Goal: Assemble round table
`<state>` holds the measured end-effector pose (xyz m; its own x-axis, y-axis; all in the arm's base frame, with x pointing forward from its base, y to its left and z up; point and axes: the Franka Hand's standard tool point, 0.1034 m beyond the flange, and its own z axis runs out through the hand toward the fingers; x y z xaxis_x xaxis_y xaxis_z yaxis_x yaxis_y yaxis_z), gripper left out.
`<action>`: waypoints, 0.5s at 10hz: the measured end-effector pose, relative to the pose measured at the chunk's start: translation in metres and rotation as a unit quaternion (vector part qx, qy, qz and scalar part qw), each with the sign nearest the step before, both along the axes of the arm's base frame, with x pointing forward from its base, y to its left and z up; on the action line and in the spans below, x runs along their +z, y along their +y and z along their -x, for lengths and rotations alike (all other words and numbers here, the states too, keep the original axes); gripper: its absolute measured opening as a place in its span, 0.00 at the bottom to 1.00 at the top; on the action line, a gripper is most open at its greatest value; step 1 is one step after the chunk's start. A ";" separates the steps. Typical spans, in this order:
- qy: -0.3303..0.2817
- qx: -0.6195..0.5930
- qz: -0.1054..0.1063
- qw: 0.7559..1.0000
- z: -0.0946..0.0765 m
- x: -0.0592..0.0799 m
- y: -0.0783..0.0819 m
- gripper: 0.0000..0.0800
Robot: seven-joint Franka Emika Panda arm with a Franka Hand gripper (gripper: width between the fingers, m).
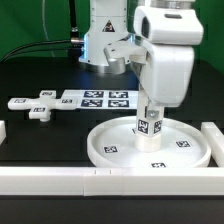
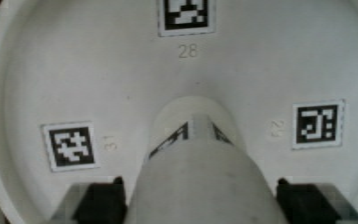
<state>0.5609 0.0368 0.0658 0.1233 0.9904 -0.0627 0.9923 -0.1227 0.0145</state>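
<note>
Holds the post (image 1: 150,128) upright at the middle of the disc (image 1: 100,150), in a gripper (image 1: 150,106) clamped on its upper part — likely to seat it square there — with the disc tucked by the table's (image 1: 40,135) front edge, just behind the rail (image 1: 60,181), probably against sliding.

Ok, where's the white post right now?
Toward the exterior view's right, the post stands upright on the middle of the disc, with the gripper closed on its upper part.

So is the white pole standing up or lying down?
Standing up. The post rises straight from the middle of the disc, and the tool is shut around it.
</note>
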 end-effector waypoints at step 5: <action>-0.013 -0.158 -0.003 0.987 -0.001 0.000 0.001 0.51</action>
<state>0.5621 0.0374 0.0657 0.4269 0.9029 -0.0495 0.9042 -0.4254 0.0386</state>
